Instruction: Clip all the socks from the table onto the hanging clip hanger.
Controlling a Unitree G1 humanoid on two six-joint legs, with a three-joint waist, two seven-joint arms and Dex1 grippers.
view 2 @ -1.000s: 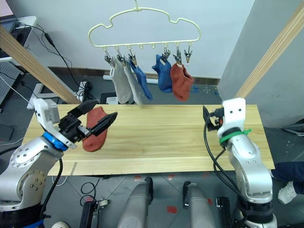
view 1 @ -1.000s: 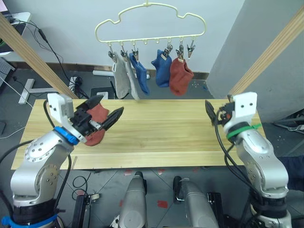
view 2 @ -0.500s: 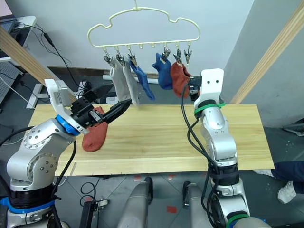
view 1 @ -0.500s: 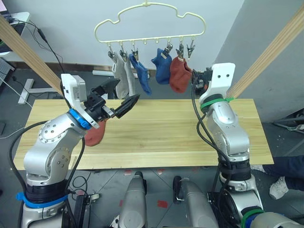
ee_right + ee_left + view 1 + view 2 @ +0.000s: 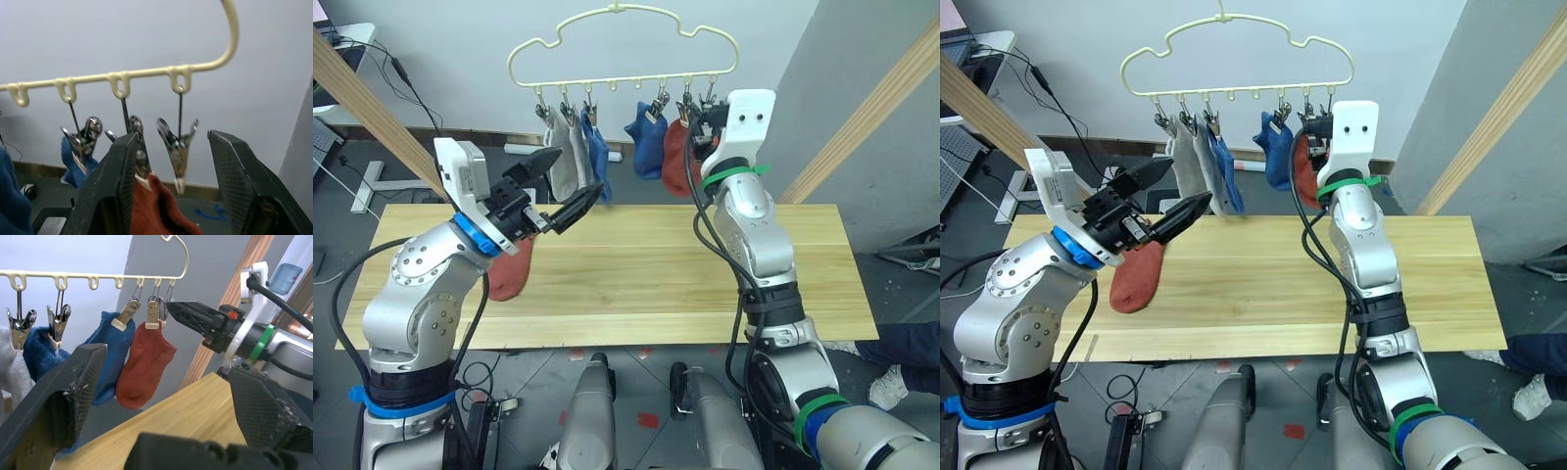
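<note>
The pale-yellow clip hanger point(image 5: 622, 44) hangs above the table point(image 5: 646, 264). Two grey socks point(image 5: 564, 157), two blue socks point(image 5: 649, 145) and one rust-red sock point(image 5: 674, 162) hang from its clips. Another rust-red sock point(image 5: 509, 276) lies on the table's left part, partly behind my left arm. My left gripper point(image 5: 566, 186) is open and empty, raised above that sock and pointing at the hanger. My right gripper point(image 5: 697, 117) is open at the hanger's right end. In the right wrist view the bare end clip point(image 5: 177, 149) shows between its fingers point(image 5: 115, 186).
Slanted wooden poles of a frame stand at the left point(image 5: 382, 117) and right point(image 5: 871, 108) of the table. A white wall is behind the hanger, a grey panel point(image 5: 842, 59) at the right. Cables point(image 5: 421, 108) lie on the floor behind the table.
My right arm rose from the table's right side to the hanger's right end. My left gripper lifted away from the rust-red sock, which stayed on the table.
</note>
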